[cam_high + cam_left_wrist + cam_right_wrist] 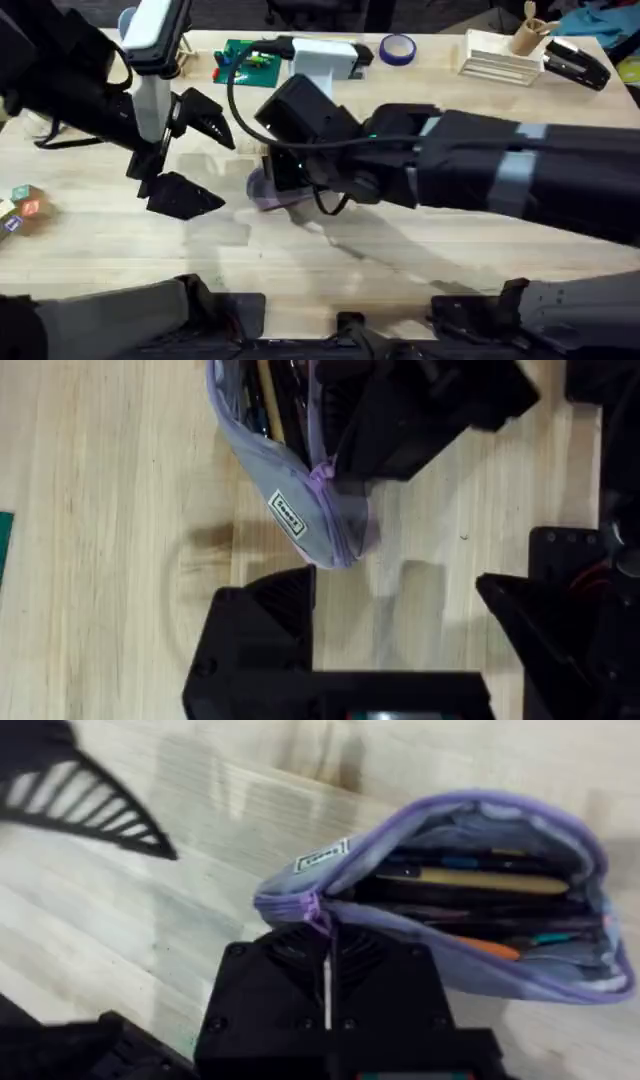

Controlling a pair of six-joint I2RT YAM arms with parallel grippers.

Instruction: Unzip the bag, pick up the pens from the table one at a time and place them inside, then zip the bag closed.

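I find the soft, floppy bag lying open mid-table with pens inside, my right gripper pinched on its zipper end, left gripper spread wide and empty beside it.

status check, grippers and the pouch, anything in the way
Right gripper shut on the zipper end of the bag. Left gripper open, empty, just short of the bag. Bag unzipped, pens inside. Nothing in the way.
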